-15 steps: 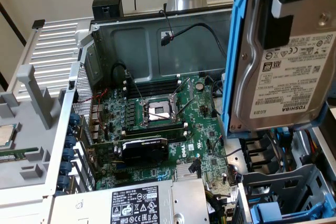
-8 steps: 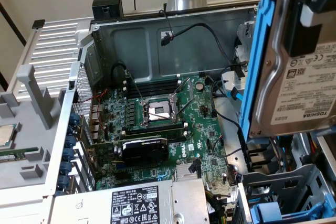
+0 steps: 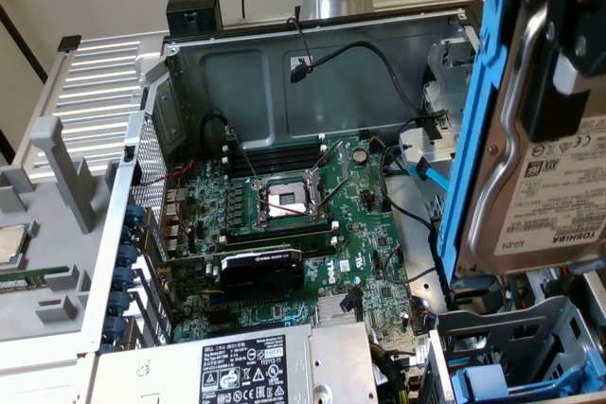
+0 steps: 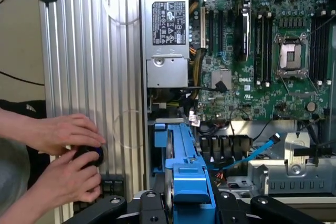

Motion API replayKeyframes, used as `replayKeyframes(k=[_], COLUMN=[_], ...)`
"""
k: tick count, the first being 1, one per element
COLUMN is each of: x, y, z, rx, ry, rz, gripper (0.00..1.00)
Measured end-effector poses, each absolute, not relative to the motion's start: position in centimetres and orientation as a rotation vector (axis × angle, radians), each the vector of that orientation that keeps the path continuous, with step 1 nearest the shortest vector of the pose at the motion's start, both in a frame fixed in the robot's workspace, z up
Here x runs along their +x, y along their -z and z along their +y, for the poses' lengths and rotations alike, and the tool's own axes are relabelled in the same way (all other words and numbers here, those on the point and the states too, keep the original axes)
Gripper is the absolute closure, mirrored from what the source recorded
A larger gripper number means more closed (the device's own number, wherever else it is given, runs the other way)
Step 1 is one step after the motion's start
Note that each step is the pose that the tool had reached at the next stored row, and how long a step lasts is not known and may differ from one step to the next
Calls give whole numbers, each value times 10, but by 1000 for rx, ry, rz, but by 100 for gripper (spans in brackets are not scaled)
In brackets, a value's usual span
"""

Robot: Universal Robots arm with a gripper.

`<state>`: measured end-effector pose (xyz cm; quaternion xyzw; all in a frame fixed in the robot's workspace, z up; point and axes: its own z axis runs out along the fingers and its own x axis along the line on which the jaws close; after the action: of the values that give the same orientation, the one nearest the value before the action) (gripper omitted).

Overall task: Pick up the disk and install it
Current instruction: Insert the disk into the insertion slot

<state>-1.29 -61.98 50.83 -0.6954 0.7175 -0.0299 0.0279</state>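
- Between the claw's [image 4: 189,205] black fingers sits the disk [image 4: 184,150]. The claw is clamped on it, one finger against each broad side of its blue carrier.
- Ahead of the claw, the disk runs edge-on, its far end reaching over the open case [image 3: 284,73].
- From the exterior view, the disk hangs steeply tilted, nearly on end, with its white label facing outward. It is clear of everything beneath it.
- Below the claw, the motherboard [image 3: 284,234] lies flat on the case floor, with the bare CPU socket [image 3: 284,201] near its middle and a black graphics card [image 3: 265,270] just beside that.
- Right under the held disk stands a grey drive cage [image 3: 516,338] with a blue plastic piece [image 3: 492,387] in it.
- A blue cable [image 3: 431,182] runs between the motherboard and the disk's side of the case.
- Well apart from the claw, the power supply [image 3: 256,366] fills a corner of the case, label up.
- Off to one side of the claw, past a ribbed silver panel [image 4: 94,77], a person's hands [image 4: 65,132] close around a black knob [image 4: 90,155].
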Motion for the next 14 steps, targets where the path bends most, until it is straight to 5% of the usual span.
replayKeyframes(k=[14], x=[-3], y=[-483], z=[-631], rx=[-2139], ry=[88], rz=[2219], gripper=[63])
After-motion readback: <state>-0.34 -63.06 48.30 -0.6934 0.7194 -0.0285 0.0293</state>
